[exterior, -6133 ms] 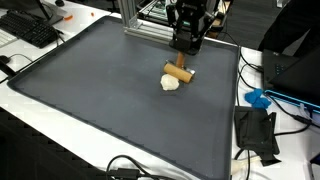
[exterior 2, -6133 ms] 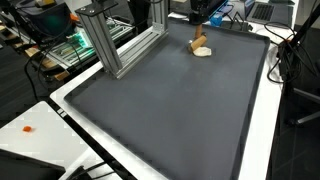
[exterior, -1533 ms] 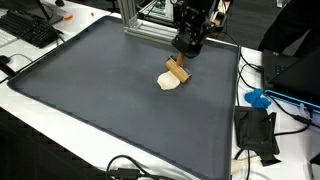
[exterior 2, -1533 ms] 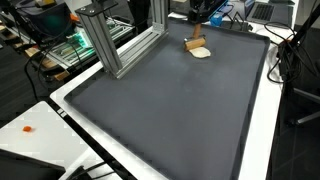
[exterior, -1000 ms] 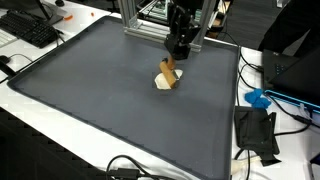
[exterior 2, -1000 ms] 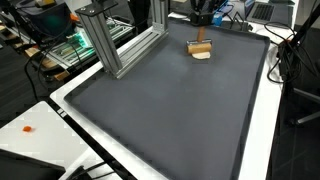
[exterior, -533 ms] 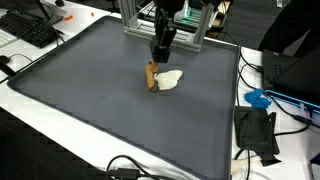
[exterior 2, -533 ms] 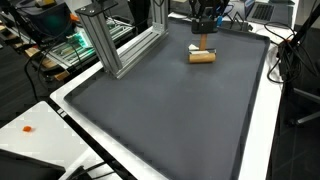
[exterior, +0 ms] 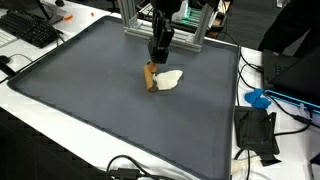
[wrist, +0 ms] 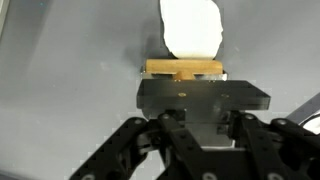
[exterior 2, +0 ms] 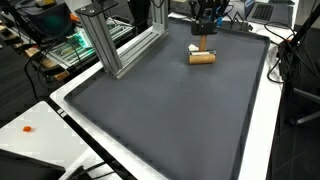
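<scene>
Fingers pinch wooden cylinder's handle beside white lump, near far edge of mat.

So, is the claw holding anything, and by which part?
The claw is shut on the short handle at the wooden cylinder's middle; the wrist view hides the fingertips. The white piece beside it is not held.
</scene>
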Robot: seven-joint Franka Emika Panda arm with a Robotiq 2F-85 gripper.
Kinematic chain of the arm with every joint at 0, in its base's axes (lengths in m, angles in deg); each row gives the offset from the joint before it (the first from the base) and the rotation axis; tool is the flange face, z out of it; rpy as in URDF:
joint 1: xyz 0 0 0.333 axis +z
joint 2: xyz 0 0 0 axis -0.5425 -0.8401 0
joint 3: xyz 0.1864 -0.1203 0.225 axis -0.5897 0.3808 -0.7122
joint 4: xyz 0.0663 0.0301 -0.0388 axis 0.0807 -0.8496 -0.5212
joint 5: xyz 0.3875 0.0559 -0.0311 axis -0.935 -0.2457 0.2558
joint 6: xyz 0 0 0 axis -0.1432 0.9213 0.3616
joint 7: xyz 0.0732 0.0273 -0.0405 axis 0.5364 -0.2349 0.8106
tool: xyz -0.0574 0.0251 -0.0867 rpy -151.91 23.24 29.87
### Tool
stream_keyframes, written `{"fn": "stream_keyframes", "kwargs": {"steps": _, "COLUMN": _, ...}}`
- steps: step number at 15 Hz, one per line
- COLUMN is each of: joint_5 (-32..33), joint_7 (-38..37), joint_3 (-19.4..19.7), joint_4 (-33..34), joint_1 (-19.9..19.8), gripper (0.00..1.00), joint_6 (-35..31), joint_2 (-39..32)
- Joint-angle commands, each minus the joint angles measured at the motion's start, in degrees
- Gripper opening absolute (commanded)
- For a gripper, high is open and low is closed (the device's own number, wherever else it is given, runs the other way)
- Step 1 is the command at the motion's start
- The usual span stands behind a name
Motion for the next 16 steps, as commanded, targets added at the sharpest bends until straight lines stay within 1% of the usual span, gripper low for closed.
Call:
{"fn": "stream_keyframes", "kwargs": {"steps": 1, "joint_5": -2.96, "joint_7": 5.49, "joint_3": -1.22, "joint_4": -2.33, "joint_1": -1.62, "gripper": 0.22, "joint_6": -1.60, "joint_2": 0.13}}
{"fn": "stream_keyframes", "kwargs": {"steps": 4, "joint_5": 0.16, "joint_7": 9.22, "joint_3": -0.56, "joint_4": -2.91, "joint_1": -1.60, "gripper": 0.22, "joint_6": -2.26, "joint_2": 1.82}}
{"fn": "stream_keyframes", "kwargs": {"steps": 7, "joint_5": 0.88, "joint_7": 17.20, "joint_3": -0.88, "joint_4": -3.57, "joint_1": -1.76, "gripper": 0.22, "joint_6": -1.33, "joint_2": 3.61}}
{"fn": "stream_keyframes", "kwargs": {"steps": 10, "joint_5": 0.45, "joint_7": 24.77, "joint_3": -1.07, "joint_4": -4.55, "joint_1": -2.01, "gripper": 0.22, "joint_6": -2.03, "joint_2": 5.22}}
{"fn": "stream_keyframes", "kwargs": {"steps": 13, "joint_5": 0.39, "joint_7": 30.22, "joint_3": -1.10, "joint_4": -5.72, "joint_1": -2.21, "gripper": 0.22, "joint_6": -2.95, "joint_2": 7.38}}
{"fn": "stream_keyframes", "kwargs": {"steps": 16, "joint_5": -1.52, "joint_7": 41.10, "joint_3": -2.09, "joint_4": -7.37, "joint_1": -2.77, "gripper": 0.22, "joint_6": -4.48, "joint_2": 9.59}}
